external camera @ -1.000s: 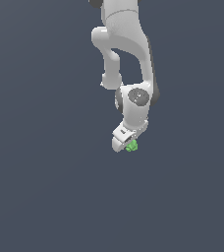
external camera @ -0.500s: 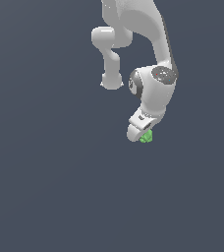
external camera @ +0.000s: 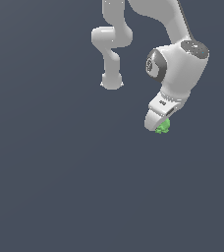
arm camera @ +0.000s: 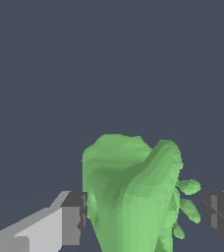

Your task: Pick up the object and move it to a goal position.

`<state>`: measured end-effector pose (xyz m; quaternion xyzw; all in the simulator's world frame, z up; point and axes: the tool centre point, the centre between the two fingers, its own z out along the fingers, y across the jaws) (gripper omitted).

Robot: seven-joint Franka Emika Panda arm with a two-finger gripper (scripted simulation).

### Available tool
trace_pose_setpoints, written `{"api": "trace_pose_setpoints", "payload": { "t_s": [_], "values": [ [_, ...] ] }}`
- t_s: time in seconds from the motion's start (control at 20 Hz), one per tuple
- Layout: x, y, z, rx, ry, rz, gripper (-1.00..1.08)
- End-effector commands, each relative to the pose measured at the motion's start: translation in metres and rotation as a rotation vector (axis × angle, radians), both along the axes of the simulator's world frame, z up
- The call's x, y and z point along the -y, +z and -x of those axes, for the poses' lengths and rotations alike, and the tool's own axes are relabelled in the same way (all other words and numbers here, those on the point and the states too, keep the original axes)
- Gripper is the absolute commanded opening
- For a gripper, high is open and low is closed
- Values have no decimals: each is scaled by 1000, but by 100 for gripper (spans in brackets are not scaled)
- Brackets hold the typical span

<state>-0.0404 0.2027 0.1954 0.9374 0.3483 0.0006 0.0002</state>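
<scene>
Item: bright green lumpy object (external camera: 162,128), small, irregular, with thin side protrusions. Location: at the tip of the white pincer (external camera: 159,126), well toward the exterior view's right, against a plain dark grey ground.

Pincer state: clenched on the object. In the wrist view one finger pad (arm camera: 74,218) touches its flank; the opposite pad (arm camera: 221,214) appears to stand slightly off the main body (arm camera: 131,197), near the small protrusions.

Risk, judged: contact looks uneven. A quick swing or turn during transport could let the blob pivot or slip free before reaching the goal. No goal marker visible.
</scene>
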Motion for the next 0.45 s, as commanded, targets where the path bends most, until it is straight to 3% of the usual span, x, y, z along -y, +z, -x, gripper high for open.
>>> {"api": "trace_pose_setpoints", "payload": {
  "t_s": [0.0, 0.4],
  "values": [
    [-7, 8, 1, -1, -1, 0, -100],
    [-9, 10, -1, -1, -2, 0, -100]
  ]
}}
